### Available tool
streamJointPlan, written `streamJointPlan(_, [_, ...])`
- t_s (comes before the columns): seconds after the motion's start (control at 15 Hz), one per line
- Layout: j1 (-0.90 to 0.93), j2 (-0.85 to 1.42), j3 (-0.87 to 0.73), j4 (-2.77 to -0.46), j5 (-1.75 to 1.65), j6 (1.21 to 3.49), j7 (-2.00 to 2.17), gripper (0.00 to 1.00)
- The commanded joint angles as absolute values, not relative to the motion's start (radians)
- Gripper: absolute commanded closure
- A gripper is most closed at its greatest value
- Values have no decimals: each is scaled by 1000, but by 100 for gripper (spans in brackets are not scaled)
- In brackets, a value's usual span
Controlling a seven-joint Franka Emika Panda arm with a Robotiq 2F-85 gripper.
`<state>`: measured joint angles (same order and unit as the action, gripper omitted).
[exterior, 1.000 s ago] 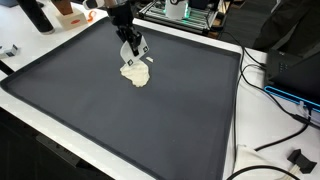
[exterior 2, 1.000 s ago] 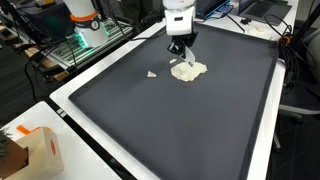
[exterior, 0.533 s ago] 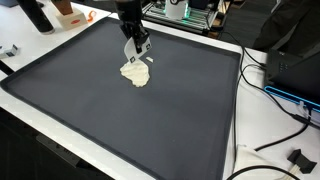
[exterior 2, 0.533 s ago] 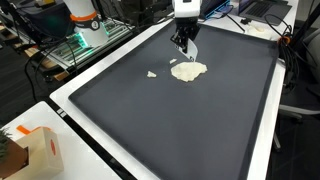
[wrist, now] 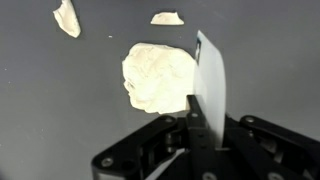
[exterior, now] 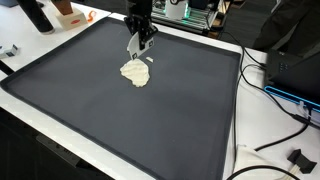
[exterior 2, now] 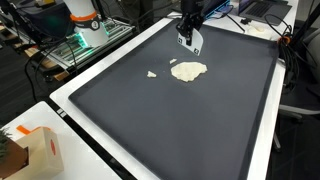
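In an exterior view my fingers [exterior: 140, 42] hang clear above the dark mat [exterior: 150, 120] that covers the worktop. They are pinched nearly closed on a thin white blade [exterior: 134, 47], whose free edge points down. The dough lump [exterior: 134, 73] lies flat on the mat below the blade, apart from it, with a small scrap [exterior: 150, 60] just beside the lump.

In an exterior view the fingers [exterior 2: 188, 30] again sit well above the mat [exterior 2: 170, 130]. The blade [exterior 2: 193, 42] hangs from them, the dough lump [exterior 2: 187, 71] lies beneath, and another scrap [exterior 2: 152, 74] is off to one side of it.

In the wrist view the blade [wrist: 210, 80] juts out from between my fingers [wrist: 186, 130]. The dough lump [wrist: 157, 77] sits just left of it, and two scraps [wrist: 67, 17] lie farther out past the lump.

I judge the blade is poised over the dough, not working it. A next move calls for a straight descent until the edge meets the mat beside the lump, with a firm pinch so the thin blade does not twist
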<state>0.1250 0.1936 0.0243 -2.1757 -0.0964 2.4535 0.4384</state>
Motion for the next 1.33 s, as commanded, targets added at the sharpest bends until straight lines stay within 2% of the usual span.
streamJointPlan(0.0, [155, 163, 19, -2170, -173, 2405, 497, 99])
streamJointPlan(0.6, [160, 170, 46, -2127, -151, 2395, 449, 99])
streamJointPlan(0.67, [161, 170, 47, -2123, -151, 2392, 448, 96])
streamJointPlan(1.0, [160, 174, 47, -2120, -151, 2393, 448, 96])
streamJointPlan(1.07, [160, 174, 47, -2120, -151, 2393, 448, 99])
streamJointPlan(1.27, [151, 252, 38, -2071, -155, 2396, 426, 99])
